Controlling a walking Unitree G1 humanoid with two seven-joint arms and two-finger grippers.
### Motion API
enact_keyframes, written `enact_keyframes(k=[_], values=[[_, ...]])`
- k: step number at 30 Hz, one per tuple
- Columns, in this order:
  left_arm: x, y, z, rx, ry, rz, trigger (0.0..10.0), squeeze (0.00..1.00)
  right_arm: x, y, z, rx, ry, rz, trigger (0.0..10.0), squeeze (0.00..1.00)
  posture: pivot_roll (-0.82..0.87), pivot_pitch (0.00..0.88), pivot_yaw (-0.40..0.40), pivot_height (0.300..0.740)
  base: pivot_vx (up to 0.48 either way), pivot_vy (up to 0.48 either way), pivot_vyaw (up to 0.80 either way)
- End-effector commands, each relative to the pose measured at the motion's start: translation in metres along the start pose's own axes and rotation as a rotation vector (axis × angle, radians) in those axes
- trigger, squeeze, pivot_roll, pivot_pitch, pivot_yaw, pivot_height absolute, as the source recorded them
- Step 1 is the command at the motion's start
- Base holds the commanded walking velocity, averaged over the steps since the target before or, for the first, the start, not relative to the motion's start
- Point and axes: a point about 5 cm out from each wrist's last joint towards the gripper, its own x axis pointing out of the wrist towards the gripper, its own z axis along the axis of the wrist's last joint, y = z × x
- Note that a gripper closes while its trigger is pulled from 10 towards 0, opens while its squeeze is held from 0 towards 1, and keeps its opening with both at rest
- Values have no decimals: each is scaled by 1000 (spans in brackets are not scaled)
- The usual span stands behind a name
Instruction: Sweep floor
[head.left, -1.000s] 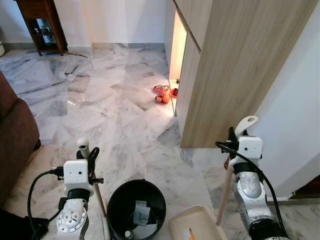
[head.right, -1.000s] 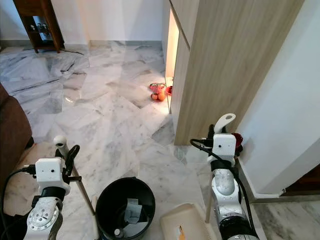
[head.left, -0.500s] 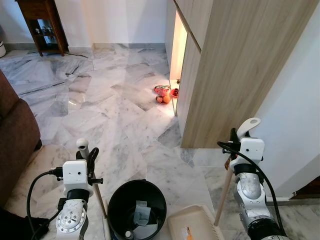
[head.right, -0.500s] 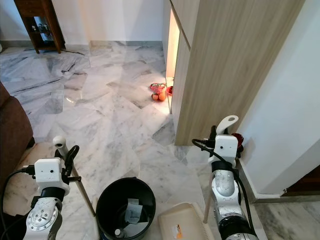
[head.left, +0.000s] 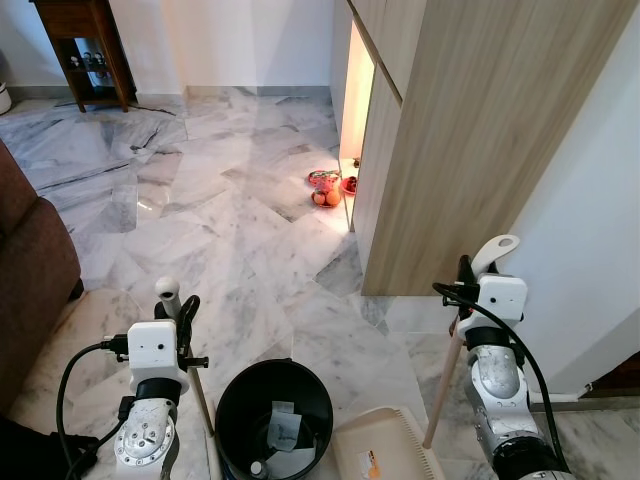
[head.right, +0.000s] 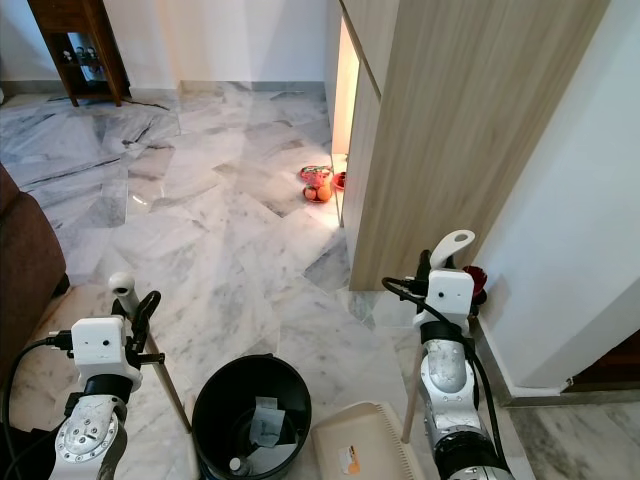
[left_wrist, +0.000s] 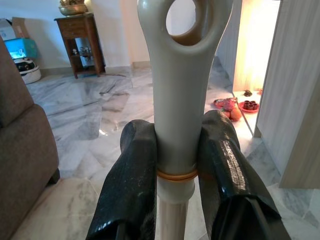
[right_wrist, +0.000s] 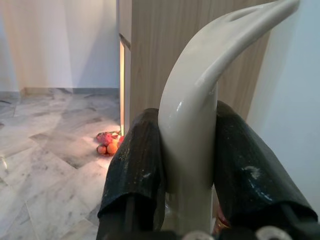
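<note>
My left gripper (head.left: 178, 312) is shut on the broom handle (left_wrist: 176, 120), a cream grip with a hanging hole on a wooden pole (head.left: 200, 400). At the lower right my right gripper (head.left: 470, 275) is shut on the dustpan handle (right_wrist: 200, 125), whose curved cream top (head.left: 494, 250) rises above the fingers. Its wooden pole (head.left: 440, 385) slants down to the cream dustpan (head.left: 385, 450) on the floor. Some small red and orange things (head.left: 325, 189) lie on the marble floor (head.left: 240, 220) by the lit gap beside the cabinet.
A black bin (head.left: 274, 415) with scraps inside stands between my arms. A tall wooden cabinet (head.left: 460, 140) and a white wall (head.left: 590, 250) close the right side. A brown sofa (head.left: 30, 260) is at the left and a dark wooden stand (head.left: 85, 45) at the far left.
The dustpan has slid a little to the left, toward the bin, and its pole leans more. My left gripper sits at about the same height in view.
</note>
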Motion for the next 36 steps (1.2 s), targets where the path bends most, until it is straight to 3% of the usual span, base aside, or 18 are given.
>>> enact_keyframes(k=[1, 6, 36], values=[[3, -2, 11, -1, -50, -10, 10000, 0, 5, 0, 8, 10, -39, -4, 10000, 0, 119, 39, -19, 740, 0, 0, 0], [3, -2, 11, -1, -51, -11, 10000, 0, 4, 2, 7, 12, -33, 1, 10000, 0, 119, 41, -17, 740, 0, 0, 0], [2, -3, 13, 3, -56, -23, 10000, 0, 2, 9, 3, 26, -14, 18, 10000, 0, 140, 16, -13, 740, -268, 0, 0]])
